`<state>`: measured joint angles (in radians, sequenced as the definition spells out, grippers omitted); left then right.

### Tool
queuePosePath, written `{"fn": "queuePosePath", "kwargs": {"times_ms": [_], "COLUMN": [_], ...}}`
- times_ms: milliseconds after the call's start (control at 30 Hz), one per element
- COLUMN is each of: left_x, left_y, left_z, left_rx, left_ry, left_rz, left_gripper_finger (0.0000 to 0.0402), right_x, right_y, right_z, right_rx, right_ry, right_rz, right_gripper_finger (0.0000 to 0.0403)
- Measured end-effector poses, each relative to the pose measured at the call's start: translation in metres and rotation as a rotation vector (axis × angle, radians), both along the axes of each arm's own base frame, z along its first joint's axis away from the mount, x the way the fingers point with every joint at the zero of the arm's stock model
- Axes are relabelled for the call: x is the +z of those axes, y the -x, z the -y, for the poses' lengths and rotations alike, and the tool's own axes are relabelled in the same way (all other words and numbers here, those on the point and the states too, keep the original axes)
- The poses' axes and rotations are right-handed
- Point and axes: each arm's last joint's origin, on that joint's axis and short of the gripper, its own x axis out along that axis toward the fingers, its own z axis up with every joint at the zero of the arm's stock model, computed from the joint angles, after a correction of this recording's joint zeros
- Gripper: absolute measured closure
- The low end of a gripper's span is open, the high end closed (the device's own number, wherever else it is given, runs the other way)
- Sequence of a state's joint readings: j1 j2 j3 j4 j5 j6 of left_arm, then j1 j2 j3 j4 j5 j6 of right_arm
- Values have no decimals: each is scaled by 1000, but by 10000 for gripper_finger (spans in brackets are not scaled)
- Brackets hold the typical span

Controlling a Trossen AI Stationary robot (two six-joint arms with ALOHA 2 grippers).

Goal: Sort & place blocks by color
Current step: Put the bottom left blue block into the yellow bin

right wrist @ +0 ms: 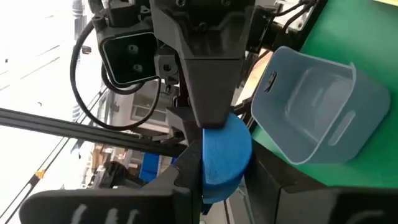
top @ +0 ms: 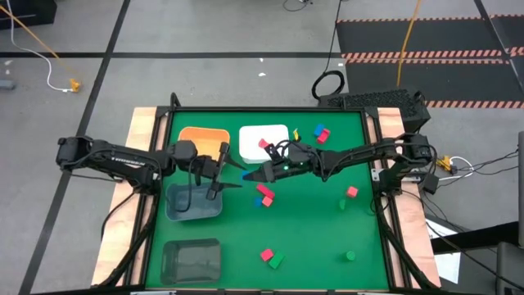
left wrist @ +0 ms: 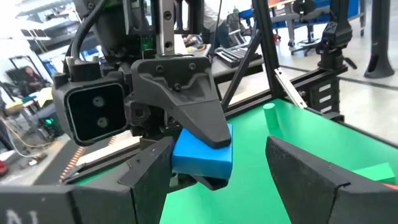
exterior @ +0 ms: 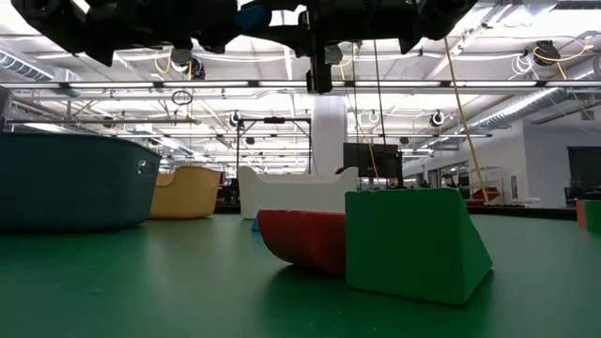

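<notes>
Mid-tabletop, the two arms meet nose to nose above the green tabletop (top: 327, 238). The right gripper (top: 260, 174) has its fingers clenched on a blue block (left wrist: 202, 152), held up in the air, clear of the mat. The left gripper (top: 231, 170) faces it, fingers (left wrist: 311, 177) spread wide apart with the blue block sitting in the gap between them, close to one finger; contact there cannot be told. Just below the left arm sits the grey bin (top: 194, 201), with the orange bin (top: 202, 138) and white bin (top: 264, 139) beyond. A red block (top: 264, 191) lies on the mat under the meeting point; a red and green pair (top: 271, 258) waits near the front edge.
</notes>
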<state>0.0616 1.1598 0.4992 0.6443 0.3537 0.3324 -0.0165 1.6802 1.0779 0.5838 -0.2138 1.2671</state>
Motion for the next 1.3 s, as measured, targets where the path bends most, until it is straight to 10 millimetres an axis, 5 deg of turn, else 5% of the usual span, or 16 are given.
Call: {"fn": "queuePosePath", "kwargs": {"times_ms": [367,633,867,1300], "left_x": [-9,-9,-9,-9], "left_y": [-12,-13,-13,-11], "left_z": [1,0,0,-9], "left_rx": [-13,-5,-6,24], "left_ry": [18,32,44,76], "left_rz": [27,29,24,1], "left_gripper_finger": [150,265,267,267], "right_x": [0,0,0,4], "right_y": [0,0,0,3], "right_z": [1,1,1,19], "right_rx": [-2,10,20,130], "right_ry": [21,17,22,6], "right_rz": [2,0,6,33], "right_gripper_finger": [333,332,321,167]}}
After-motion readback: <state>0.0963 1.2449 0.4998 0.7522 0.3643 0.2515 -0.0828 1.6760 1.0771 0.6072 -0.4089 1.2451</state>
